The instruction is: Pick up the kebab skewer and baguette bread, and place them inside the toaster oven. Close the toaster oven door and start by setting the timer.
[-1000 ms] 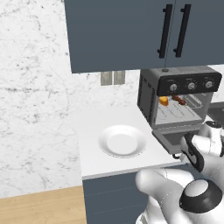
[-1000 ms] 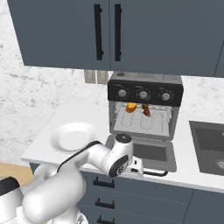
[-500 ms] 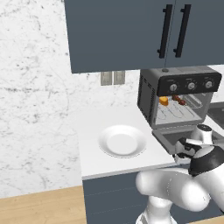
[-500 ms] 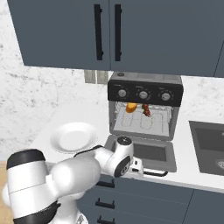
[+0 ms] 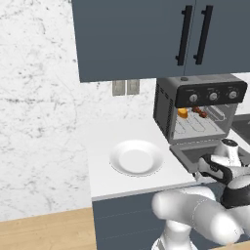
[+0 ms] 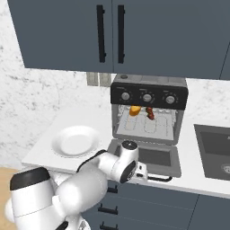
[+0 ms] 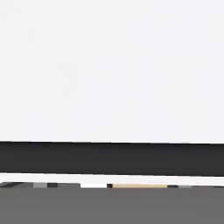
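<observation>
- The toaster oven sits on the white counter under the dark upper cabinets, with a white plate well to its left and a sink to its right.
- Both food items are already inside. The baguette bread lies on the left part of the wire rack, and the kebab skewer lies just to its right.
- The toaster oven door is still dropped flat onto the counter, its thin black handle at the near edge.
- Loading looks done, so the step in hand is judged to be closing the door.
- The gripper is low at the near counter edge, close to the left end of the door handle. The arm hides the fingers, so whether they touch the handle cannot be told.
- The jaws stand fully apart and hold nothing.
- In the hand view, a pale surface lies above a dark band, too close to identify.
- The next move calls for getting under or behind the door's near edge and swinging it up and away toward the oven front until it shuts.
- After that, one of the three silver knobs on the black panel must be turned to set the timer. Which knob is the timer cannot be told.
</observation>
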You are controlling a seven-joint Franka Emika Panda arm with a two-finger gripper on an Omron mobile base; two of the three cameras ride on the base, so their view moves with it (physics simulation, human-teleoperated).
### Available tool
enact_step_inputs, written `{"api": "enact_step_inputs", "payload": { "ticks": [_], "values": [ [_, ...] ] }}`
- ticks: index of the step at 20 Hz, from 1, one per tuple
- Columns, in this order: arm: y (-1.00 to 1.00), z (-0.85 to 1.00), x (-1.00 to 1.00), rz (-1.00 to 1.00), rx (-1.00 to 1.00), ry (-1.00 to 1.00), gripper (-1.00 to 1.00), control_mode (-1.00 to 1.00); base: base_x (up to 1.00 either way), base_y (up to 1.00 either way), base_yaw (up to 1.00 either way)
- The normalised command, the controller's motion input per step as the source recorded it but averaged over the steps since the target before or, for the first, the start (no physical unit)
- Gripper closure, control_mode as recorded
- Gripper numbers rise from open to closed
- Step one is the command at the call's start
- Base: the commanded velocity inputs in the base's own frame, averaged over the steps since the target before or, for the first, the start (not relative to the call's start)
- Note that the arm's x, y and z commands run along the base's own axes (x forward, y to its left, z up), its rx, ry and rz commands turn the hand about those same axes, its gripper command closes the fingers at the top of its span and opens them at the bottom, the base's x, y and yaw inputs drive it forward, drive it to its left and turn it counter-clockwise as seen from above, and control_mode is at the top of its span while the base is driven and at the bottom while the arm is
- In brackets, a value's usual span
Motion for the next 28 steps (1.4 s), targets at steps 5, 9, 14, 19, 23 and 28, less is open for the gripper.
{"api": "enact_step_inputs", "payload": {
  "ticks": [5,9,14,19,23,28],
  "values": [
    [0.2,0.33,1.0,0.0,0.0,-0.28,-1.0,-1.0,0.0,0.0,0.0],
    [0.28,0.34,1.0,0.0,0.0,-0.33,-1.0,-1.0,0.0,0.0,0.0],
    [0.48,0.37,1.0,0.0,0.0,-0.45,-1.0,-1.0,0.0,0.0,0.0],
    [0.67,0.28,1.0,0.0,0.0,-0.51,-1.0,-1.0,0.0,0.0,0.0],
    [0.72,0.2,1.0,0.0,0.0,-0.53,-1.0,-1.0,0.0,0.0,0.0],
    [0.55,0.18,1.0,0.0,0.0,-0.46,-1.0,-1.0,0.0,0.0,0.0]
  ]
}}
